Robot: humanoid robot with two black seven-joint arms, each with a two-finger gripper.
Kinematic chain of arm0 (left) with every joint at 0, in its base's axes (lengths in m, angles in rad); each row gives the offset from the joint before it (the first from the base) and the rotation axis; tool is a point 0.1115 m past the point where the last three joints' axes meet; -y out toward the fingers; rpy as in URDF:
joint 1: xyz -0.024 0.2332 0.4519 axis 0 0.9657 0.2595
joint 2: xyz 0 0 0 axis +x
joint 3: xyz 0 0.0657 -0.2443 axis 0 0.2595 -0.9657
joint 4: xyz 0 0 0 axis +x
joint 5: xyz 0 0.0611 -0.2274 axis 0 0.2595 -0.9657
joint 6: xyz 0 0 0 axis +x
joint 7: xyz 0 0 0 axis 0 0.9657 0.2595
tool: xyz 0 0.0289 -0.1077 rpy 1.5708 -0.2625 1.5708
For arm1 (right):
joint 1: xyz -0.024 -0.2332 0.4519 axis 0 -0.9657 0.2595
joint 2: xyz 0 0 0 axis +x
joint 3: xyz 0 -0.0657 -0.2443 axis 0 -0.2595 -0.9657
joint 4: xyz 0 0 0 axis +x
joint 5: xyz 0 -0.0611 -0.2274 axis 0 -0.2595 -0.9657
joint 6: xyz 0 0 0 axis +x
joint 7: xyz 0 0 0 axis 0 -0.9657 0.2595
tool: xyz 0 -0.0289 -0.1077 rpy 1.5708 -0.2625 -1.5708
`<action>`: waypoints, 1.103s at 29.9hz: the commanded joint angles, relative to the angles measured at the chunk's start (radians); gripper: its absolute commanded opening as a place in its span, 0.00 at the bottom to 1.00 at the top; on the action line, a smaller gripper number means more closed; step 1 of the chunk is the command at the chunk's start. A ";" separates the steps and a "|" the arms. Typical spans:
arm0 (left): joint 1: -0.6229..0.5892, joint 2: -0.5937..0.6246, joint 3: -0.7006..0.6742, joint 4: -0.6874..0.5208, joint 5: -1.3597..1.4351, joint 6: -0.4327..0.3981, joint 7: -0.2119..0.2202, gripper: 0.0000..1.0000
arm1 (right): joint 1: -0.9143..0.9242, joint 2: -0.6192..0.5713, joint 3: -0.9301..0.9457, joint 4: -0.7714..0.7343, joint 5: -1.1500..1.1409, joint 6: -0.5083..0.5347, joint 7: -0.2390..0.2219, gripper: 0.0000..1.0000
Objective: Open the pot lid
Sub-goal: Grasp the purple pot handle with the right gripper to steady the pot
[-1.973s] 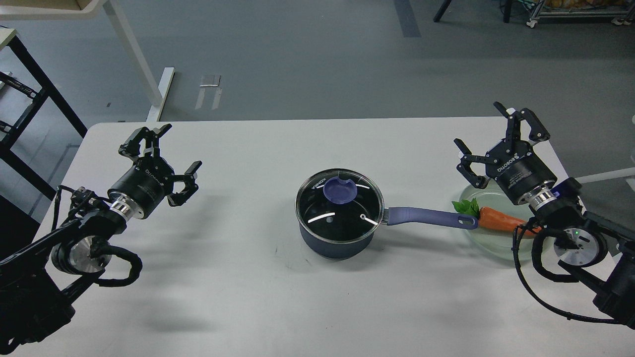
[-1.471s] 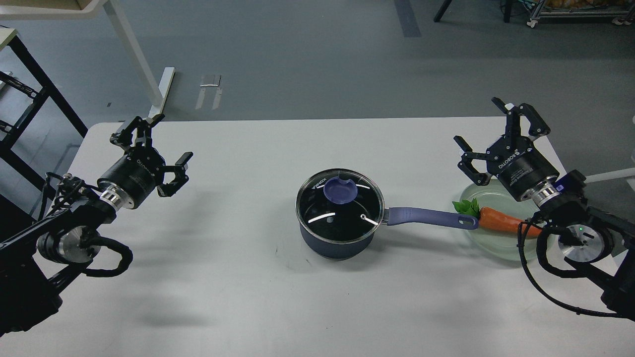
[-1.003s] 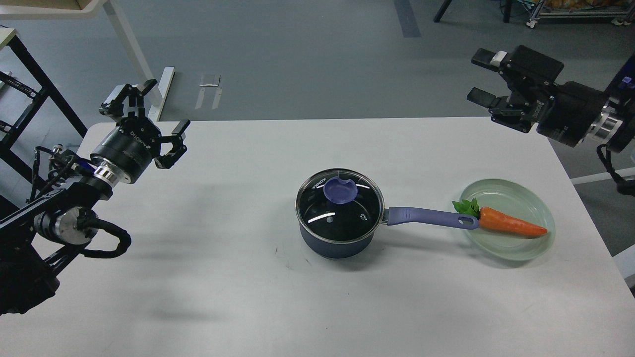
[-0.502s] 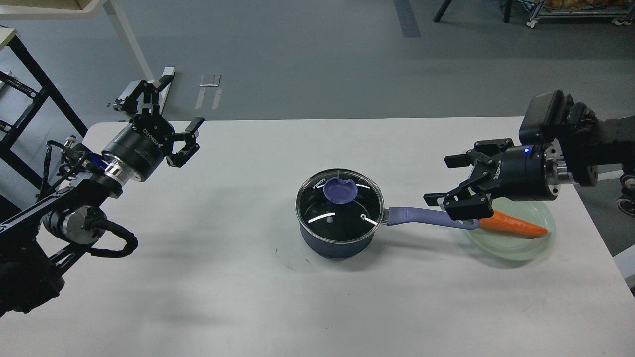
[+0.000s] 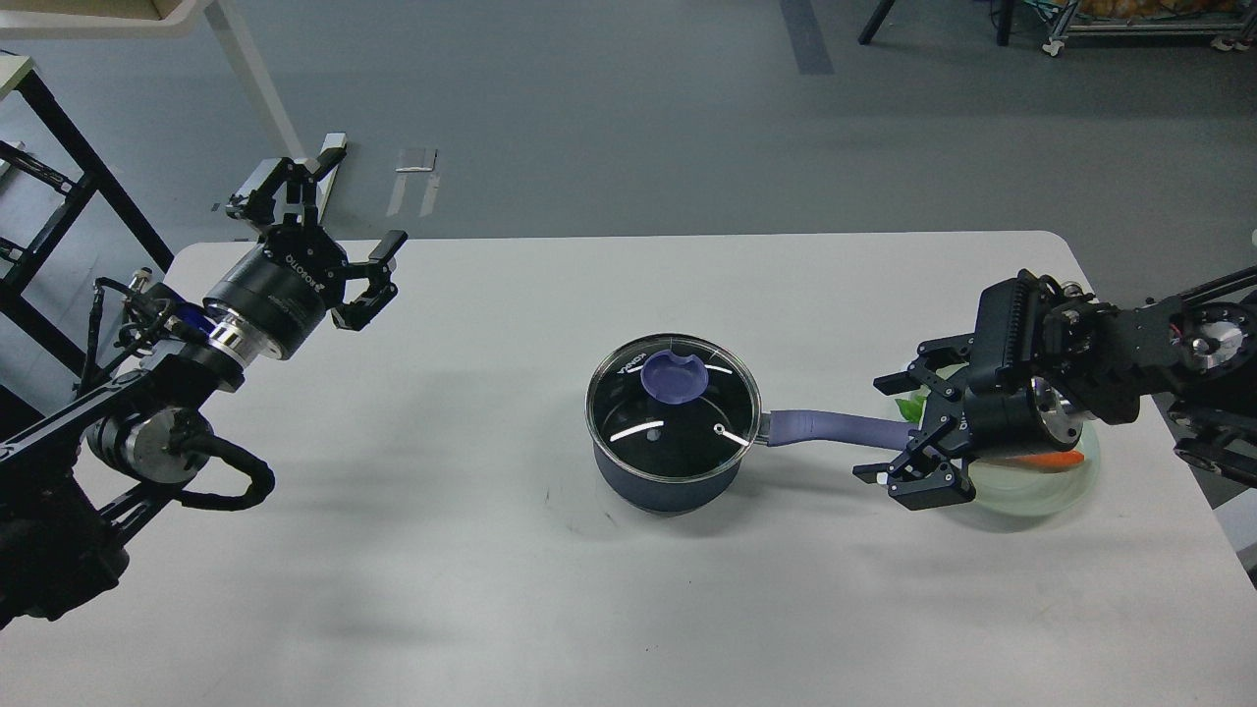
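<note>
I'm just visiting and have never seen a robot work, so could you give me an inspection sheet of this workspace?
Surface: white rounded table, a few faint marks.
Job's things: small dark-blue saucepan at centre; round clear-glass lid with blue-purple knob sits on it; long blue-purple handle points right.
Clutter: pale-green glass plate with an orange carrot, mostly hidden by the right arm.
Grippers: left gripper open, raised at far left, holding nothing; right gripper open, fingers either side of the handle's end.
Cables: black cable loop on the left arm.
Surroundings: grey floor, white table leg, black rack.
</note>
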 commanded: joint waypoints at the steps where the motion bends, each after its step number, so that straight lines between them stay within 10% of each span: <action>1: 0.000 0.002 -0.004 -0.007 0.000 0.012 0.000 0.99 | 0.000 0.026 -0.001 -0.024 -0.001 -0.001 0.000 0.96; 33: 0.000 0.001 -0.001 -0.036 0.000 0.032 0.000 0.99 | -0.011 0.081 -0.045 -0.087 0.001 -0.022 0.000 0.46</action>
